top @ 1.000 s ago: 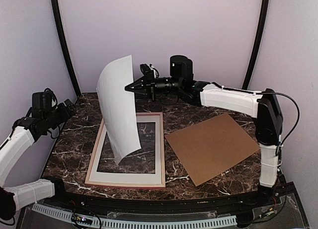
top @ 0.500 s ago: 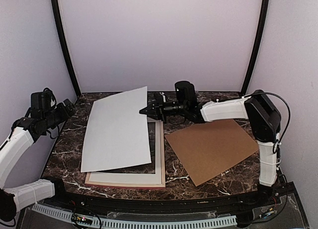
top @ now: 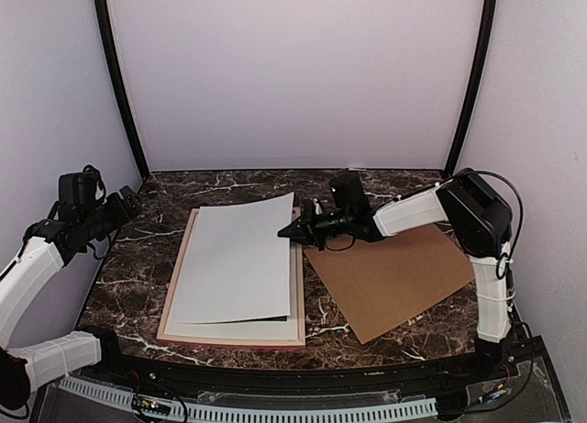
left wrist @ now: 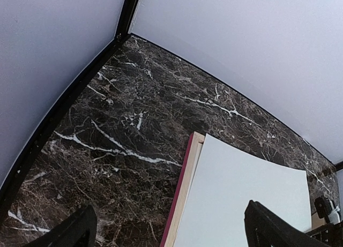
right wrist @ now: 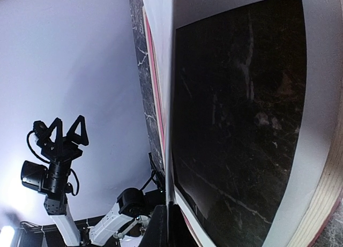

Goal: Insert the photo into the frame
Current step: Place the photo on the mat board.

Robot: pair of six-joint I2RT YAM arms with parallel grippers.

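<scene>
1. White reverse side up, the photo (top: 240, 262) lies spread over the frame (left wrist: 185, 193), left of centre on the table. The sheet covers most of the frame's opening, and its printed face cannot be seen.
2. The photo is not fully flat: its far right corner is raised and its edges curve slightly.
3. The right gripper (top: 293, 228) is clenched on the photo's right edge near that raised corner. In the right wrist view the thin sheet runs edge-on into the closed fingers (right wrist: 161, 228).
4. The frame rests flat on the table, with a pink-red side and pale wood rail showing along its left edge in the left wrist view.
5. A white mat board (top: 234, 331) shows as a pale strip inside the frame, below the photo's near edge.
6. A brown backing board (top: 394, 272) lies flat to the right of the frame, just beside it, under the right arm.
7. The left gripper (top: 130, 203) is released, with its jaws spread wide. It hangs above the table's left edge, well apart from the frame.
8. The table (top: 138, 276) is dark marble with white veins.
</scene>
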